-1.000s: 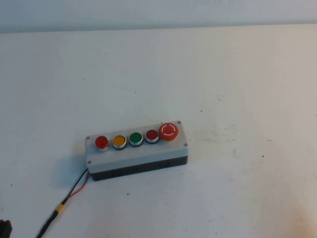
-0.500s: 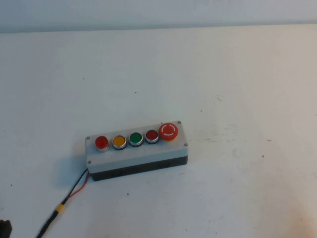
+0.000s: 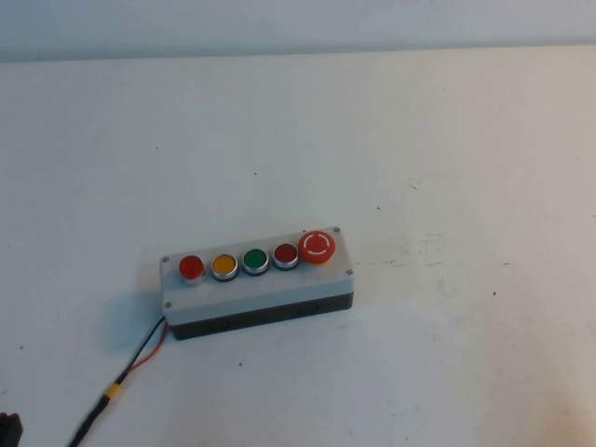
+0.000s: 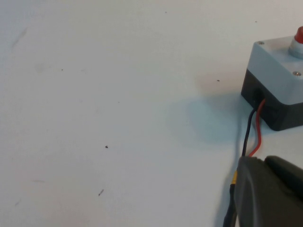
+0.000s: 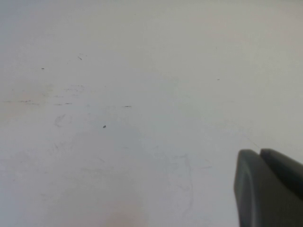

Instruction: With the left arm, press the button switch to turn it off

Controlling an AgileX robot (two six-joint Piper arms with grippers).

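The button switch [image 3: 192,268] is a small bright-red, silver-ringed button at the left end of the grey box [image 3: 261,296], next to the yellow button [image 3: 223,265]. In the left wrist view its edge [image 4: 298,34] shows above the box corner [image 4: 277,78]. My left gripper [image 4: 263,160] is shut and empty, low over the table near the box's cable and well short of the box. Only a black bit of the left arm [image 3: 7,426] shows at the high view's bottom-left corner. My right gripper [image 5: 259,152] is shut and empty over bare table, out of the high view.
The row goes on with a green button [image 3: 255,261], a darker red button [image 3: 286,253] and a large red mushroom-head button [image 3: 317,246]. A black and red cable [image 3: 140,354] with a yellow band runs from the box's left end to the front-left edge. The white table [image 3: 419,140] lies all around.
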